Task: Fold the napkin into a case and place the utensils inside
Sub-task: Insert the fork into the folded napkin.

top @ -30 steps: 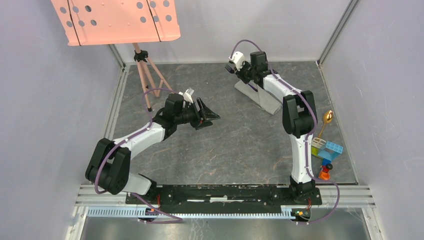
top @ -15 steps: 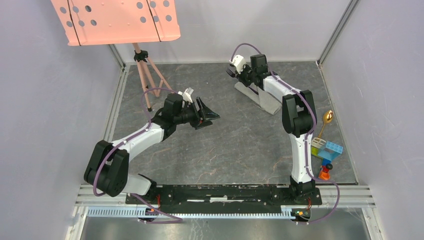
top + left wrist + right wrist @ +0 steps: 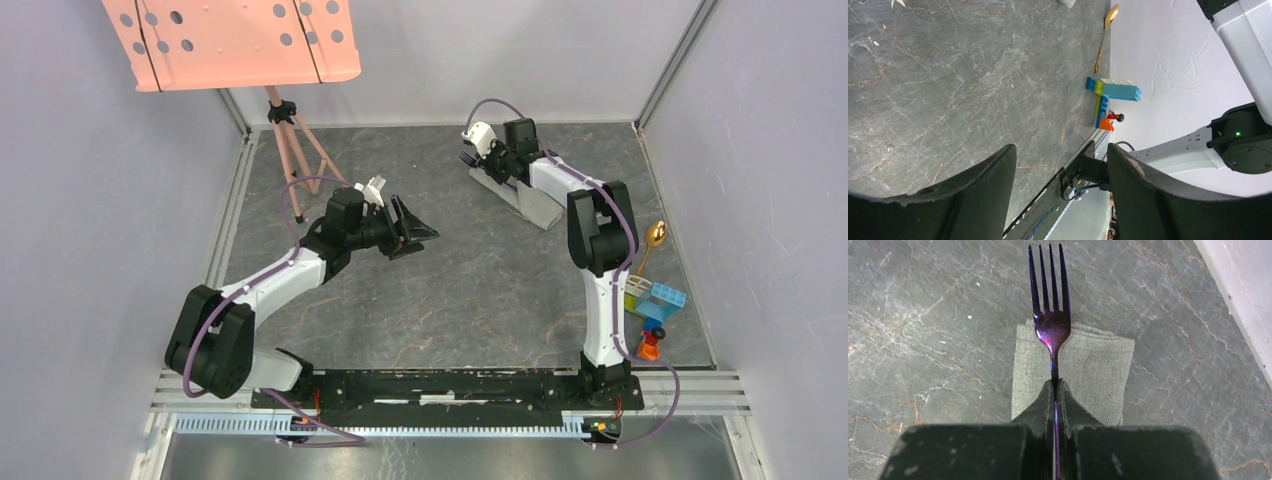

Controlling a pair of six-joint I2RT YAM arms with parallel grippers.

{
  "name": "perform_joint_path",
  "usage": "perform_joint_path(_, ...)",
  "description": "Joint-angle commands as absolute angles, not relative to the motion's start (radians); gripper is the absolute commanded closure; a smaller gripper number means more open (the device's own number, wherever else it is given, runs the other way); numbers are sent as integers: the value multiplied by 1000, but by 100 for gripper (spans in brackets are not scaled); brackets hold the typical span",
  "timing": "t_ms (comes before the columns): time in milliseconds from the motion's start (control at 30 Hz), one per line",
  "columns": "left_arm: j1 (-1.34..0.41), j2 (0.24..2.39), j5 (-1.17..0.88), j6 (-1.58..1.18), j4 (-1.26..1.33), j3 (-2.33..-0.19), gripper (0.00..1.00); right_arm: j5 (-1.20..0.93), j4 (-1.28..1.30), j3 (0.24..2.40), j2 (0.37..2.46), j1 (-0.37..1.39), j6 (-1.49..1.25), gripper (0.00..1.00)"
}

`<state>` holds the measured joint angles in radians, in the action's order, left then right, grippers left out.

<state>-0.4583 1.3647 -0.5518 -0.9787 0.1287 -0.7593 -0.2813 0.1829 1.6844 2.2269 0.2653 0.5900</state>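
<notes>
Right gripper [image 3: 1055, 386] pinching the fork [image 3: 1050, 330] over the case [image 3: 1093, 370], far side of the table [image 3: 470, 300].

My right jaws are pressed together on the thin purple handle. The 4 tines point away from me and reach past the short end of the folded grey cloth, over bare slate. I cannot tell whether the fork touches the cloth. The case lies as 1 narrow strip, angled, at the far side and right of centre. My left gripper [image 3: 1060, 165] hangs left of centre with its jaws spread and nothing between them. The spoon [image 3: 652, 240] lies at the right edge with its gold bowl farthest, just beside the toy blocks [image 3: 655, 297] and well apart from the case.
</notes>
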Motion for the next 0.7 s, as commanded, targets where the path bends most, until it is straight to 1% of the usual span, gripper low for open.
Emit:
perform_joint_path(0,-459,1329,-566,-934,140,-746,26,-251,185,1658,2152,259,611,100)
perform_joint_path(167,-459,1328,-574,-933,141,-743,26,-248,145,1589,2111,252,584,100)
perform_joint_path(567,-459,1321,-581,-931,146,-731,26,-268,106,1501,2058,214,540,100)
perform_joint_path(667,-459,1322,-586,-930,147,-731,26,-240,117,1496,2052,207,532,100)
